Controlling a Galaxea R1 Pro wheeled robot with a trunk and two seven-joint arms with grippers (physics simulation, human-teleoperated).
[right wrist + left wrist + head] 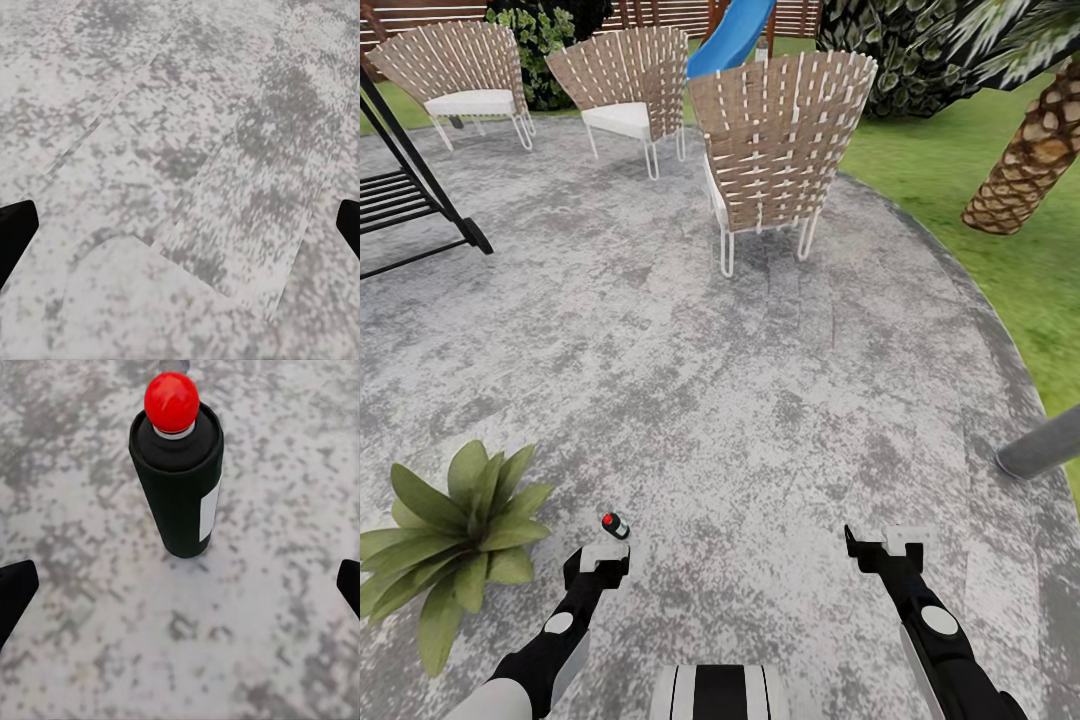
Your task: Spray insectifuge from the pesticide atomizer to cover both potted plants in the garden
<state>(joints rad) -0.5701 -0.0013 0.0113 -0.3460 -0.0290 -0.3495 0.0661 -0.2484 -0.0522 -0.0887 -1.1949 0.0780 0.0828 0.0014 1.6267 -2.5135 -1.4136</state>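
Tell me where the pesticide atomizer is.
The small dark bottle with a red cap stands upright on the grey mottled paving, just ahead of the left claw, right of the broad-leaved green plant.

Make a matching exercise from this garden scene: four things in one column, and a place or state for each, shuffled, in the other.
Things:
1. spray bottle
2. potted plant
3. left gripper
4. nearest woven chair

Places or states:
A. open, just short of the bottle
B. at the paving's far side, by the lawn
C. upright on the paving, red tip on top
D. on the paving, left of the left arm

Pairs: 1-C, 2-D, 3-A, 4-B
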